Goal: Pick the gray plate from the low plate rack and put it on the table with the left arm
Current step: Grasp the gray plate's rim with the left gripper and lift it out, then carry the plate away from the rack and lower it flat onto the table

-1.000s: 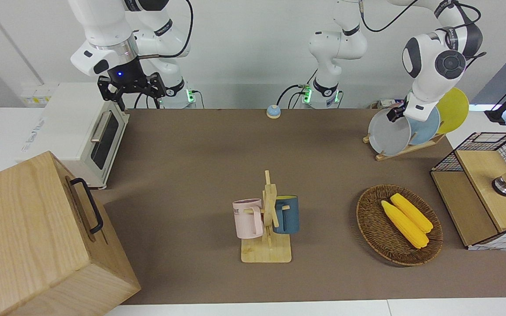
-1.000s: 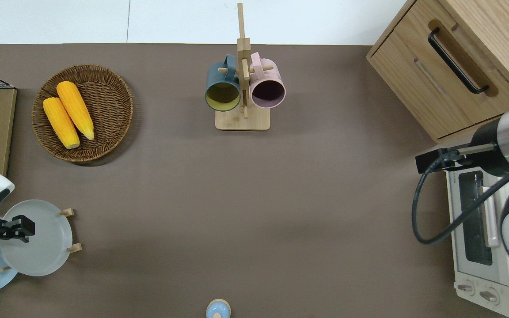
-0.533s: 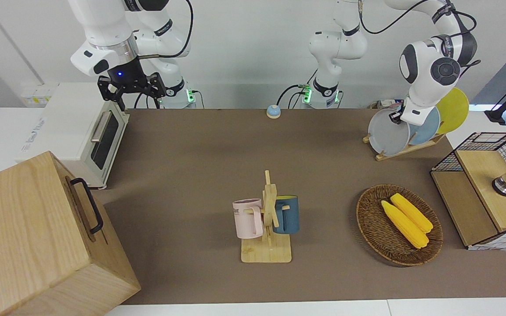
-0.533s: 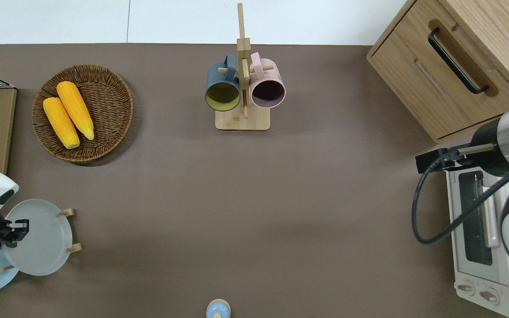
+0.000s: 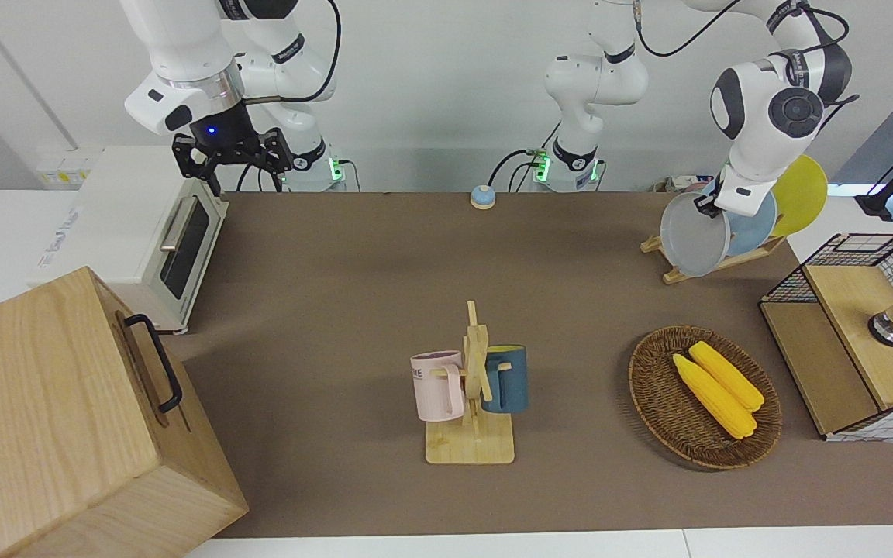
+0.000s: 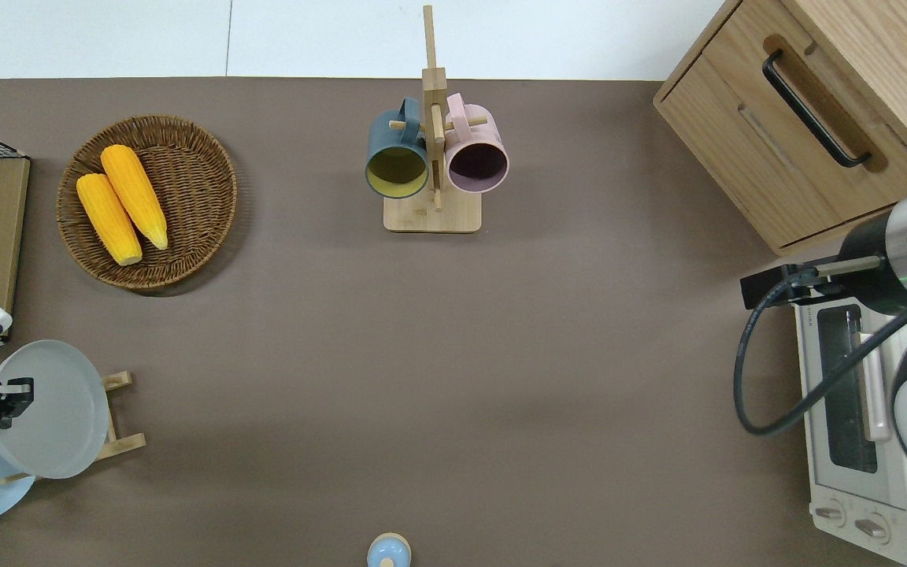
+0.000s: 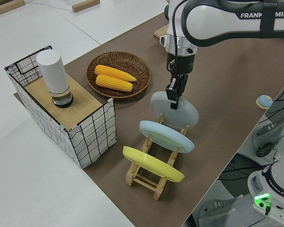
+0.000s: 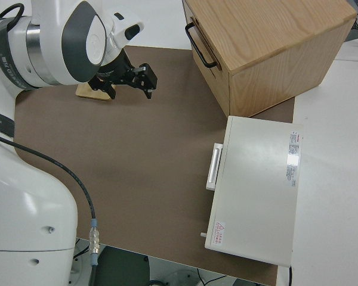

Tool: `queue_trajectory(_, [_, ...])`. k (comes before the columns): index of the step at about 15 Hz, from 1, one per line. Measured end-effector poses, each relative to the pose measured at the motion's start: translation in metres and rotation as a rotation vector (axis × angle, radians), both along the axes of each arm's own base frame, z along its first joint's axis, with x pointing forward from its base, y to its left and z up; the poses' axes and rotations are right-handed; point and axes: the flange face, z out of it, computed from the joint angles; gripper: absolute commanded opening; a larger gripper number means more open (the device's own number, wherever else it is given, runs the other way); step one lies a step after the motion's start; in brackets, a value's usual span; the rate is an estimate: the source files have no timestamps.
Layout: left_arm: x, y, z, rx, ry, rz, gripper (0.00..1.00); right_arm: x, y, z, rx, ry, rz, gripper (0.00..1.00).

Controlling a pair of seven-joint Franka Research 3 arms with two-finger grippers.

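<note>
Left pincer [image 5: 705, 203] grips gray plate [image 5: 693, 235] at low plate rack [image 5: 714, 262]

**Even, bright room light with soft shadows**

I see all four views bright and evenly lit, with diffuse light that seems to come from above. Shadows on the table [image 6: 453, 354] are soft: a faint dark band lies under the wicker basket [image 6: 146, 201], and a weak one beside the mug stand [image 5: 471, 387]. I notice a green glow at the arm bases in the front view. The matte cover gives no glare. Focus is sharp everywhere; straight edges look straight.
</note>
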Motion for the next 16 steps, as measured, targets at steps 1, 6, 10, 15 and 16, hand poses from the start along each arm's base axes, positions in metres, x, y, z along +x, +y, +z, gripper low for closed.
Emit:
queue_trajectory(1, [0.001, 0.001, 0.008, 0.002, -0.002, 0.005, 0.00, 0.000, 0.000, 0.000, 0.000, 0.000, 0.000, 0.983])
queue_trajectory(6, [0.004, -0.007, 0.049, 0.014, -0.005, 0.013, 0.00, 0.000, 0.000, 0.000, 0.000, 0.000, 0.000, 0.983])
queue_trajectory(10, [0.004, -0.020, 0.065, -0.040, -0.008, 0.024, 0.00, 0.000, 0.000, 0.000, 0.000, 0.000, 0.000, 0.983])
queue_trajectory(15, [0.003, -0.046, 0.061, -0.253, -0.003, 0.069, 0.00, 0.000, 0.000, 0.000, 0.000, 0.000, 0.000, 0.983])
queue_trajectory(16, [0.003, -0.051, 0.060, -0.293, -0.004, 0.076, 0.00, 0.000, 0.000, 0.000, 0.000, 0.000, 0.000, 0.983])
